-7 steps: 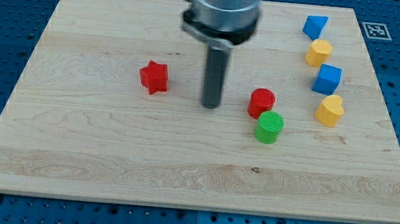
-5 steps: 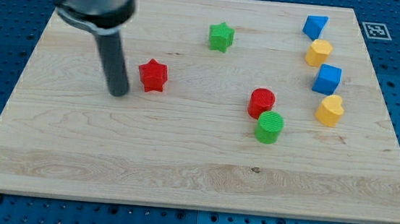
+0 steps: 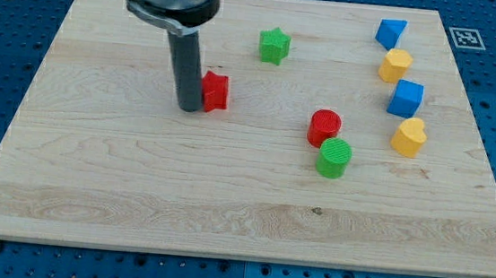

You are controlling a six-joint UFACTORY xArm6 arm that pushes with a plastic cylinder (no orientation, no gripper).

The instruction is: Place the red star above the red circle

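The red star (image 3: 216,91) lies on the wooden board (image 3: 117,191), left of centre. My tip (image 3: 189,109) touches the star's left side and hides part of it. The red circle (image 3: 325,128) sits to the view's right of the star, a little lower, with a gap between them. A green circle (image 3: 334,157) touches the red circle at its lower right.
A green star (image 3: 274,45) lies toward the view's top, up and right of the red star. At the right edge stands a column: blue block (image 3: 390,33), yellow block (image 3: 396,65), blue cube (image 3: 405,98), yellow block (image 3: 408,136).
My tip moved from the star's far left to its left side and pushed the red star to the view's right and slightly up. The other blocks did not move.
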